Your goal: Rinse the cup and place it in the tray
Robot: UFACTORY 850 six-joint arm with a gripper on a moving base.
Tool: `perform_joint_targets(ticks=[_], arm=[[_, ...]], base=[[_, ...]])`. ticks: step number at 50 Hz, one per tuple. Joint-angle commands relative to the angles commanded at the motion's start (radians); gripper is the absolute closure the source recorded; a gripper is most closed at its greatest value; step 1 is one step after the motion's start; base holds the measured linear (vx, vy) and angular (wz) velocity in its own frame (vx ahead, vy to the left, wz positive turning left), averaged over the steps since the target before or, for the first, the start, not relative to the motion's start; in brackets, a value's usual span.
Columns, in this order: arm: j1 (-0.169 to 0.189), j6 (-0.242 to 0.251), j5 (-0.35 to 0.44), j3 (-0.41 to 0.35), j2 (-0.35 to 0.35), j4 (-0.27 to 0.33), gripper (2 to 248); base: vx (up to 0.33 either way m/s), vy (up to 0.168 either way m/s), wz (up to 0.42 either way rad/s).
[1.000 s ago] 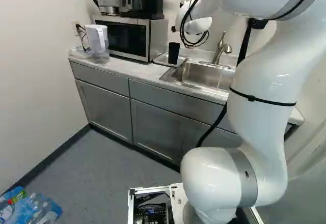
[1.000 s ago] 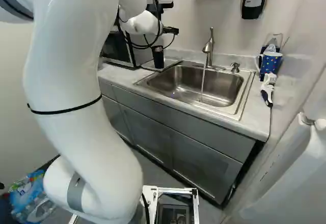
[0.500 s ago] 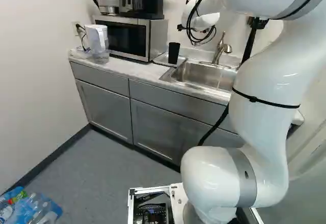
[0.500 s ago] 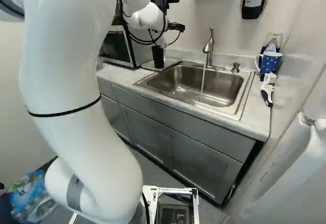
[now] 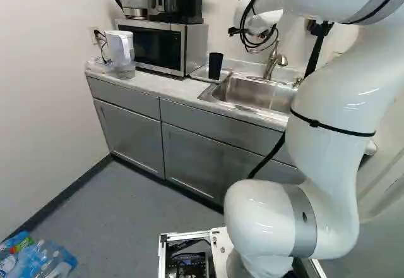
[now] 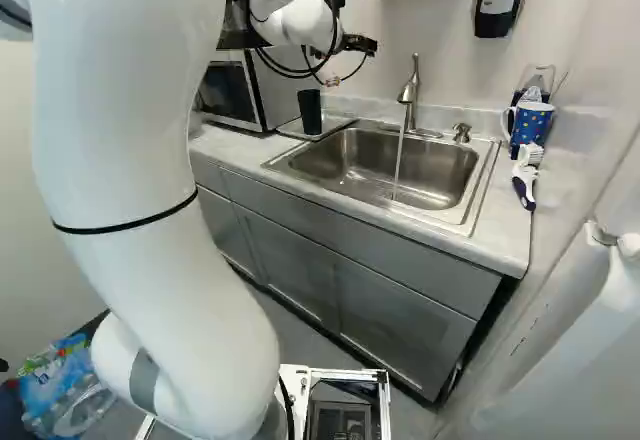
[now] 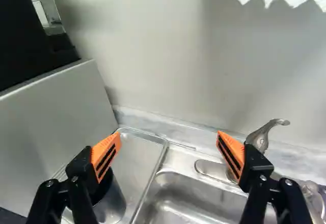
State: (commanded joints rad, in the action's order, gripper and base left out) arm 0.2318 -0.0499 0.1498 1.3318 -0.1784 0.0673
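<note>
- 8 o'clock, left base view: plastic bottles (image 5: 47, 259), on the floor.
- Between 10 and 11 o'clock there: a clear-bottomed pitcher (image 5: 118, 45) on the counter (image 5: 161, 86).
- 11 o'clock: the microwave (image 5: 151, 46), with a coffee maker (image 5: 184, 0) on top.
- 12 o'clock: the black cup (image 5: 215, 66), upright in the metal tray (image 5: 199, 74), between microwave and sink.
- 12 o'clock, right base view: the gripper (image 6: 332, 81), up above the cup and well clear of it. In the wrist view its 2 fingers stand wide apart with nothing between them; the cup is beyond 1 finger, which partly covers it (so no grip on it).
- Between 1 and 2 o'clock, right base view: the sink (image 6: 440, 168), and over it the faucet (image 6: 410, 95), a thin stream of water (image 6: 398, 165) running down.
- Between 2 and 3 o'clock: a blue dotted mug (image 6: 530, 125), and near it a white-and-dark brush (image 6: 524, 182).
</note>
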Motion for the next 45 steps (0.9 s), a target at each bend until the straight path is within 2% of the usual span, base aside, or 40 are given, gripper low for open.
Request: perform_joint_targets(ticks=[27, 45], arm=[[0.061, 0.000, -0.008, 0.060, -0.021, 0.002, 3], [0.088, 0.000, -0.008, 0.092, -0.050, 0.002, 3]], base=[[0.000, 0.000, 0.000], [0.000, 0.000, 0.000]])
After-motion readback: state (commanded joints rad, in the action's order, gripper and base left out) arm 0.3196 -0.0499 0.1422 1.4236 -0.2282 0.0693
